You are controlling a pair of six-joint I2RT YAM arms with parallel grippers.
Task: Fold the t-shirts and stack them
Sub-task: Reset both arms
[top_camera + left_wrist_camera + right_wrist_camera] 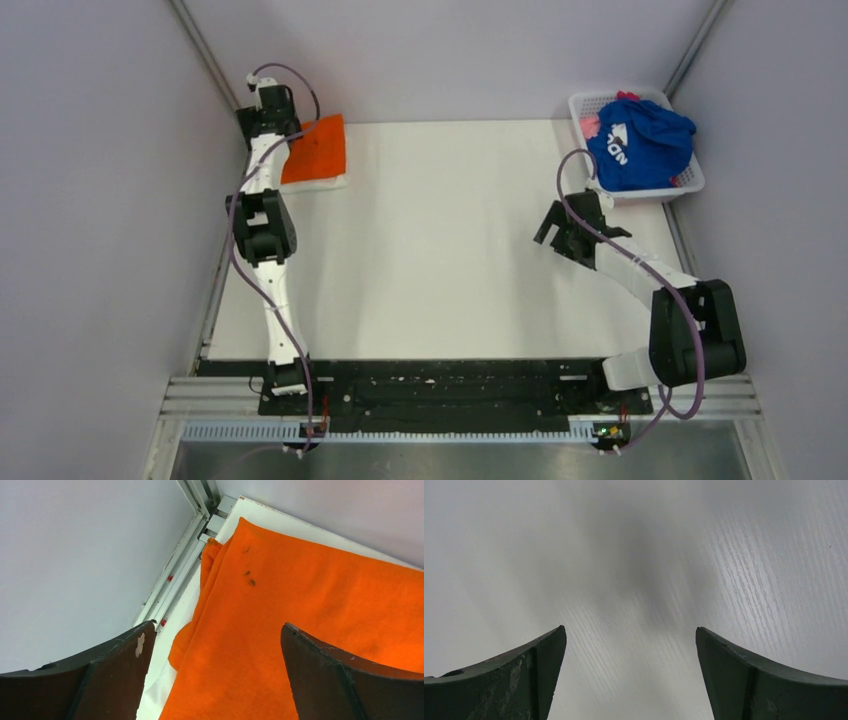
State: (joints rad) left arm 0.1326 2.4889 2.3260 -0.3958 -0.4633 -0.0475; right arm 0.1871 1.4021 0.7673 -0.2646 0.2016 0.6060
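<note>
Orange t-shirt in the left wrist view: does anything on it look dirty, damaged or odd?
Yes. The orange t-shirt has a few small dark specks near its upper left edge in that view. They look like stains on otherwise plain cloth. No tear shows.

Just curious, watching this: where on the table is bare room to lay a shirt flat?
The wide middle of the white table is bare, between the folded orange t-shirt and the right claw. Crowded: the far-right basket, stuffed with the blue t-shirt and pink t-shirt.

The white surface (450, 250) carries a folded orange t-shirt (318, 152) at its far left corner and a white basket (655, 194) at its far right corner.
</note>
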